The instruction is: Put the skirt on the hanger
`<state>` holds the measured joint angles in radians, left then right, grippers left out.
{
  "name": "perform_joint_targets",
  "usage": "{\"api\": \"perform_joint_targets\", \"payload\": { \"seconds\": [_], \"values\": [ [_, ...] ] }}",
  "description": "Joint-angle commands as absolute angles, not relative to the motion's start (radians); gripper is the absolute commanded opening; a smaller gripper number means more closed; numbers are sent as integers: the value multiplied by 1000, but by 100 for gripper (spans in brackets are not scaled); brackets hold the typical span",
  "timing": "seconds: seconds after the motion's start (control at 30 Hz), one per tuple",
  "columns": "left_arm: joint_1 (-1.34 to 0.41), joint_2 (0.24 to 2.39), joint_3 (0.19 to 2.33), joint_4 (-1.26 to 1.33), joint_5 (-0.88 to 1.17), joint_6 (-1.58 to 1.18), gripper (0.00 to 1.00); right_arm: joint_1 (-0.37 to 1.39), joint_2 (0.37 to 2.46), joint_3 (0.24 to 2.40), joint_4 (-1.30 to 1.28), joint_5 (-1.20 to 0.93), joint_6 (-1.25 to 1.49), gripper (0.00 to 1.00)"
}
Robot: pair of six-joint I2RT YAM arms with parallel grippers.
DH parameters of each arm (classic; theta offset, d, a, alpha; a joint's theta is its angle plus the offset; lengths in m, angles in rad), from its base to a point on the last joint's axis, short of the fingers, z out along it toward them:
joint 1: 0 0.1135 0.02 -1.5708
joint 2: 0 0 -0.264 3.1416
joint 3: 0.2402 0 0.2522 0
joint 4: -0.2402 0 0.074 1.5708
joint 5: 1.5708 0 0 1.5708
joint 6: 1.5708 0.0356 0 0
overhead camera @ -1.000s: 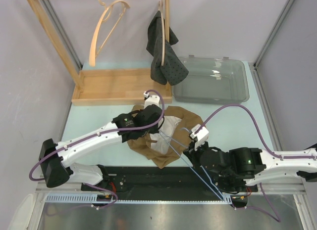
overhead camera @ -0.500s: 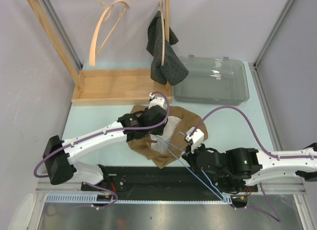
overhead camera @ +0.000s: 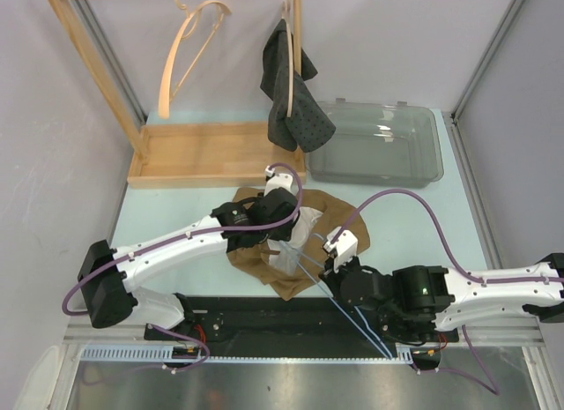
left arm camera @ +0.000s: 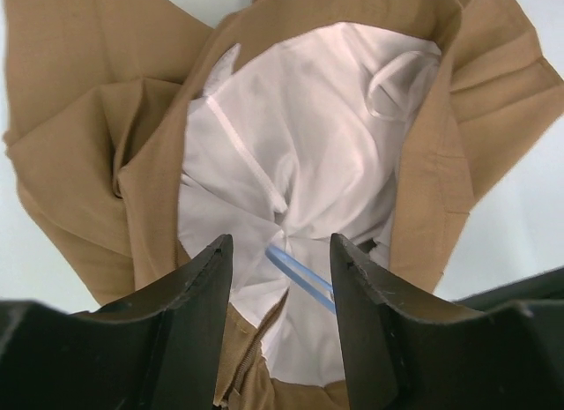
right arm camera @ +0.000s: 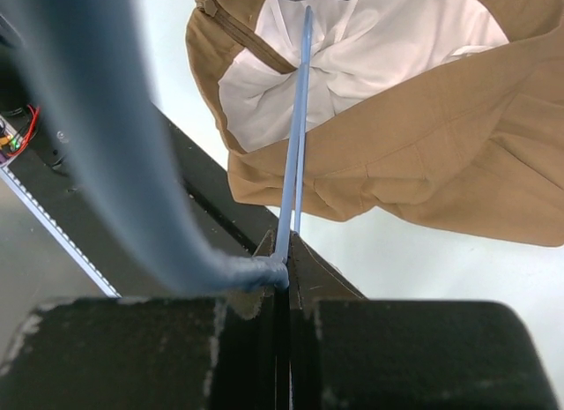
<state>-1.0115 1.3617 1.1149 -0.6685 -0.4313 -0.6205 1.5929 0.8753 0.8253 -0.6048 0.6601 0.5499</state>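
The tan skirt (overhead camera: 339, 218) lies crumpled at the table's middle, its waist open and its white lining (left arm camera: 308, 128) showing. It also shows in the right wrist view (right arm camera: 423, 137). My right gripper (overhead camera: 332, 273) is shut on a thin blue wire hanger (right arm camera: 298, 128) at its bend. One arm of the hanger reaches into the waist opening, over the lining. My left gripper (overhead camera: 275, 241) is open and empty, low over the lining, with its fingers (left arm camera: 198, 287) either side of the hanger's tip (left arm camera: 300, 273).
A wooden rack (overhead camera: 216, 154) stands at the back left with a wooden hanger (overhead camera: 185, 57) and a dark dotted garment (overhead camera: 295, 101) hanging on it. A clear plastic bin (overhead camera: 379, 145) is at the back right. A black mat (overhead camera: 264, 317) runs along the near edge.
My right gripper has barely moved, and the blue hanger sits in the waist much as before. My left gripper has opened partway over the lining.
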Motion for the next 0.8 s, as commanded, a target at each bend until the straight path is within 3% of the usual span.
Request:
{"api": "perform_joint_targets", "payload": {
  "seconds": [0.0,0.3,0.77],
  "values": [
    [-1011,1339,1118,-629,-374,-572,53,1595,839,824,-646,732,633,0],
    [-1003,1328,1104,-586,-215,-505,40,1601,726,816,-902,793,792,0],
    [-1009,1404,1098,-664,-204,-569,38,1585,776,816,-862,799,822,0]
  ]
}}
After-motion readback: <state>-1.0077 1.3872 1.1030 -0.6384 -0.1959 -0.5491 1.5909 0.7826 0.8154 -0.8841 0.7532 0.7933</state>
